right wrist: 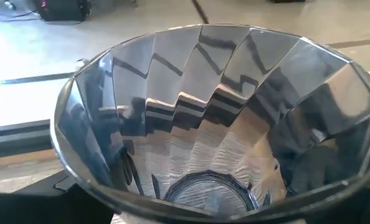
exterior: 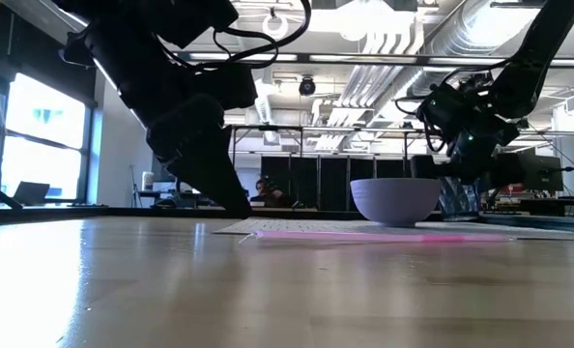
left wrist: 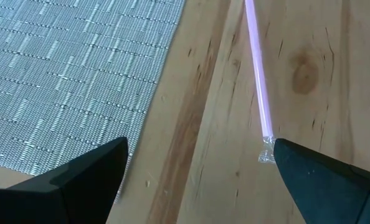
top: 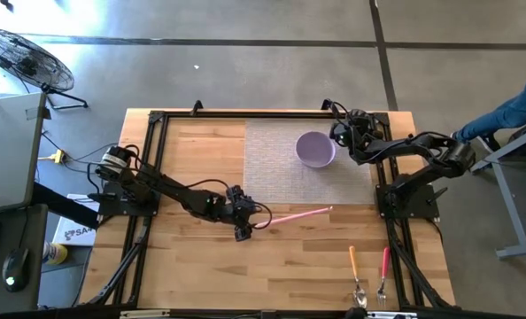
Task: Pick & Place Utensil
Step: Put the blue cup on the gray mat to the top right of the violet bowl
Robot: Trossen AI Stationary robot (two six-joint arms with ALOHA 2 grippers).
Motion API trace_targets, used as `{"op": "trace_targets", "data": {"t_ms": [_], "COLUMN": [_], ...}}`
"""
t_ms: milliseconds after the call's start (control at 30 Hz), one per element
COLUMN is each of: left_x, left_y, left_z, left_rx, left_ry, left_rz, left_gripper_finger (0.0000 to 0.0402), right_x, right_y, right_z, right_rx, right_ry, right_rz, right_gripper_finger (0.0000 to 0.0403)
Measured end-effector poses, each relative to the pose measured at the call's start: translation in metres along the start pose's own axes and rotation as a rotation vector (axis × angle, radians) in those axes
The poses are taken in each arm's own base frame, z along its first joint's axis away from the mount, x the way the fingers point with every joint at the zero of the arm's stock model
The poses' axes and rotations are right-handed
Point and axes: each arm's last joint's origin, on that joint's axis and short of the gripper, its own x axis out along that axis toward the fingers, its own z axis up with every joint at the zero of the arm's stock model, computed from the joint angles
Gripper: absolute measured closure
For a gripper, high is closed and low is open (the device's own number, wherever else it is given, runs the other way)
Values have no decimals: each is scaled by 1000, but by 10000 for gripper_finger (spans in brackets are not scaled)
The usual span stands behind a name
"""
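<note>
A thin pink utensil [top: 298, 215] lies flat on the wooden table, just near of a grey woven placemat [top: 272, 159]. My left gripper [left wrist: 197, 171] is open and low over the table at the utensil's left end [left wrist: 267, 149], which lies beside one fingertip [left wrist: 284, 152]. A lilac bowl [top: 315, 149] stands upright on the placemat's far right part. My right gripper [top: 338, 135] hovers open at the bowl's far right rim, and the bowl's inside [right wrist: 203, 124] fills its wrist view. My left gripper has the pink utensil's left end [left wrist: 266, 154] right against the inner edge of one fingertip, and I cannot tell whether they touch. The other finger [left wrist: 91, 174] stands well apart over the placemat's edge. The utensil lies flat on the table.
An orange-handled utensil [top: 354, 266] and a red-handled one [top: 384, 266] lie near the table's near right edge. Black frame rails [top: 152, 168] run along the table's left and right sides. Bare wood spreads across the near middle. A person's leg [top: 511, 111] shows beyond the right side.
</note>
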Motion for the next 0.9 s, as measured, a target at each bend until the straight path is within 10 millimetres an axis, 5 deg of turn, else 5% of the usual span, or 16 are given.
{"op": "trace_targets", "data": {"t_ms": [900], "left_x": [0], "left_y": [0], "left_z": [1], "left_rx": [-4], "left_ry": [-6], "left_rz": [-2], "left_gripper_finger": [5], "right_x": [2], "right_y": [-8], "right_z": [-5], "right_rx": [-17], "right_ry": [13], "right_rz": [-88], "right_gripper_finger": [15]}}
